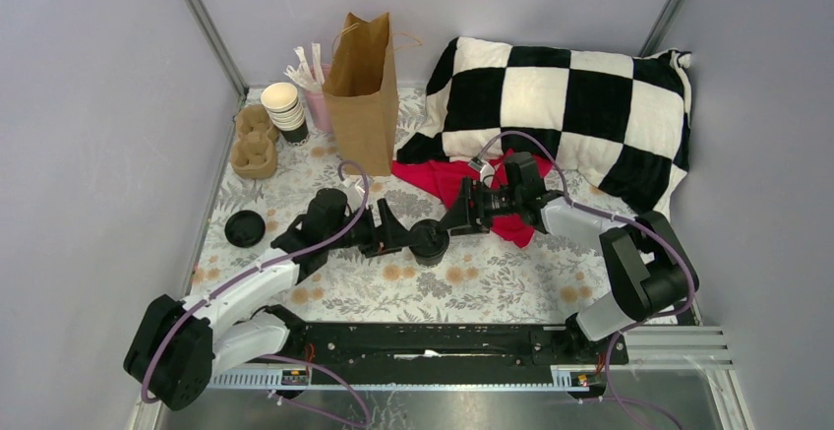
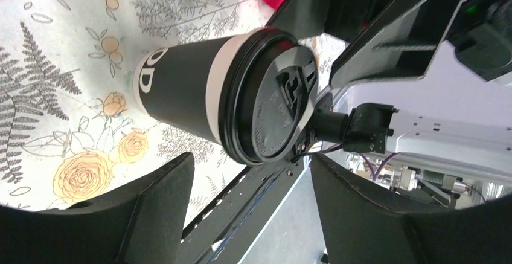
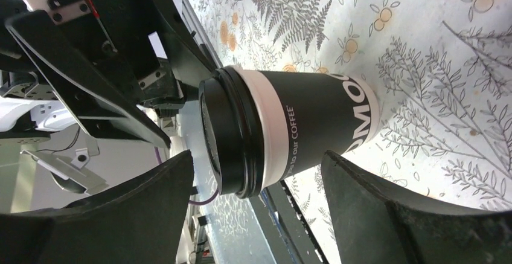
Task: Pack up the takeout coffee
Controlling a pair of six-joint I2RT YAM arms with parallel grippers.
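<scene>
The takeout coffee (image 1: pixel 429 240), a dark paper cup with a white band and a black lid, stands upright on the floral tabletop (image 1: pixel 492 277) between the two grippers. My left gripper (image 1: pixel 396 234) sits just left of it, open, and in the left wrist view the cup (image 2: pixel 199 101) lies just beyond my left gripper (image 2: pixel 250 167), apart from both fingers. My right gripper (image 1: pixel 459 217) is close on the cup's right, open too. In the right wrist view the coffee (image 3: pixel 290 131) fills the gap ahead of my right gripper (image 3: pixel 256 161). The brown paper bag (image 1: pixel 364 86) stands open at the back.
A stack of lidless cups (image 1: pixel 285 110), a cardboard cup carrier (image 1: pixel 254 140) and a pink holder of wrapped sticks (image 1: pixel 315 95) stand at the back left. A loose black lid (image 1: pixel 244 227) lies left. A red cloth (image 1: pixel 443 179) and a checkered pillow (image 1: pixel 561 105) lie behind the right arm.
</scene>
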